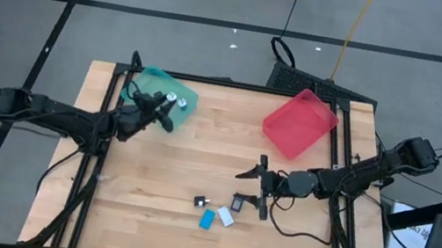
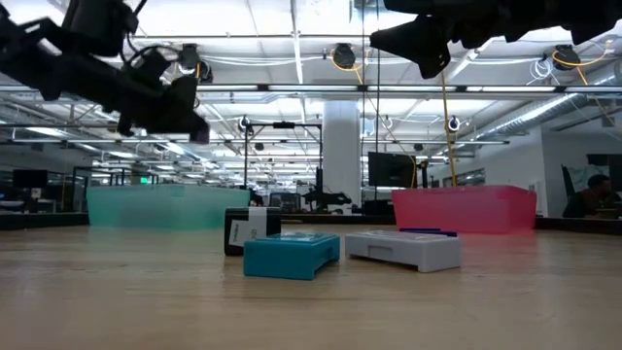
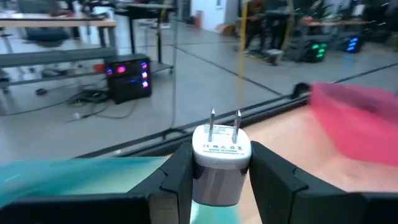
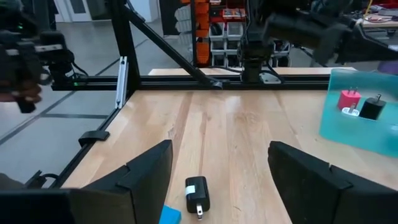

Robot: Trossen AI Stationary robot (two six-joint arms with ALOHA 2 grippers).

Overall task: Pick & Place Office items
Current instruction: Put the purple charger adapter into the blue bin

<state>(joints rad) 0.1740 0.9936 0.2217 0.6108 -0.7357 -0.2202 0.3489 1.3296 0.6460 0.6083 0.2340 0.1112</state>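
The office items are small charger-like blocks. My left gripper (image 1: 166, 112) is over the teal tray (image 1: 154, 83) at the table's far left, shut on a white plug block (image 3: 221, 152). A red block (image 4: 348, 99) and a black block (image 4: 373, 107) lie in that tray. My right gripper (image 1: 255, 179) hovers open above the table's middle, over the loose pieces. These are a black block (image 4: 198, 195), a bright blue block (image 2: 290, 255), a white block (image 2: 403, 248) and a dark block (image 1: 241, 204), all resting flat on the wood. My left gripper pinches the white plug block by the two sides of its body (image 3: 219, 177), one finger (image 3: 177, 177) on each side. Its two metal prongs (image 3: 225, 124) point up. The block is lifted clear above the teal tray.
The red tray (image 1: 299, 122) sits at the table's far right, with the right arm passing near it. Black frame rails (image 4: 180, 78) run along the table's edges. Bare wood lies between the two trays and along the near edge.
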